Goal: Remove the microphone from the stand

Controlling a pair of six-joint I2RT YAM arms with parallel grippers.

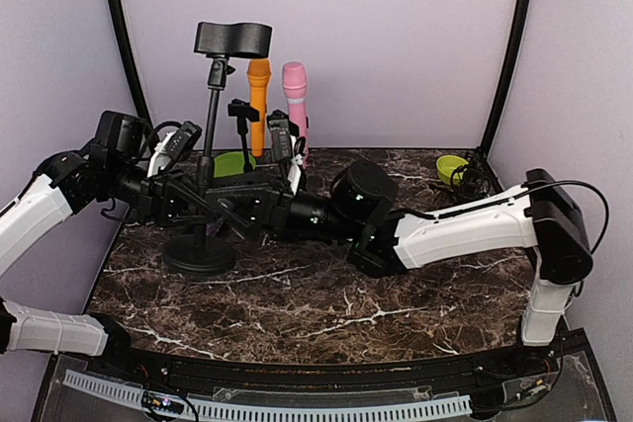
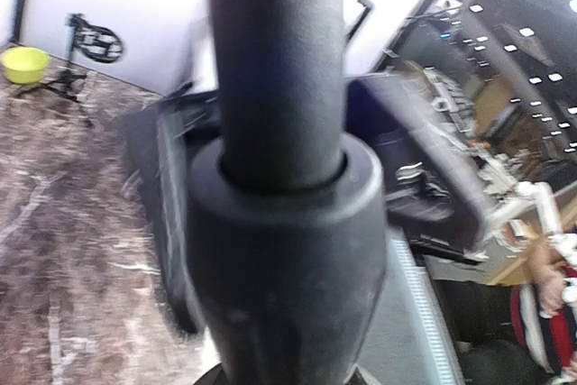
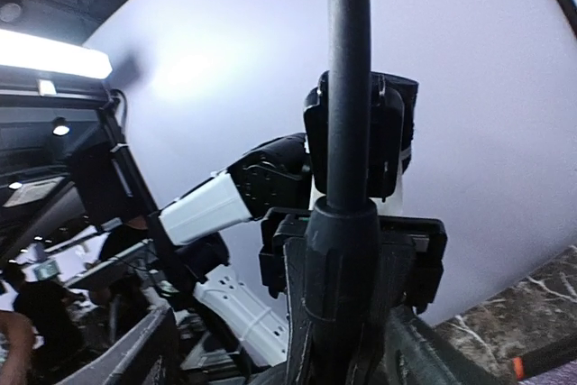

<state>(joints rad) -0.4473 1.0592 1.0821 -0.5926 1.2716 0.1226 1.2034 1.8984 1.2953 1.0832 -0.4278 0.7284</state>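
A tall black stand has a round base [image 1: 198,254], a thin pole [image 1: 210,135] and a black holder [image 1: 232,39] on top. Behind it stand an orange microphone [image 1: 259,96] and a pink microphone [image 1: 295,96], both upright at the back wall. My left gripper [image 1: 201,195] comes in from the left and is shut on the stand's pole. In the left wrist view the pole [image 2: 275,60] and its collar [image 2: 288,250] fill the picture. My right gripper [image 1: 229,209] reaches in from the right; its open jaws flank the collar [image 3: 343,250], close to it on one side only.
A green bowl [image 1: 232,163] sits behind the stand. A yellow-green bowl [image 1: 452,167] with cables is at the back right. Small black clip stands [image 1: 242,111] are next to the microphones. Both arms cross high over the marble table [image 1: 326,303].
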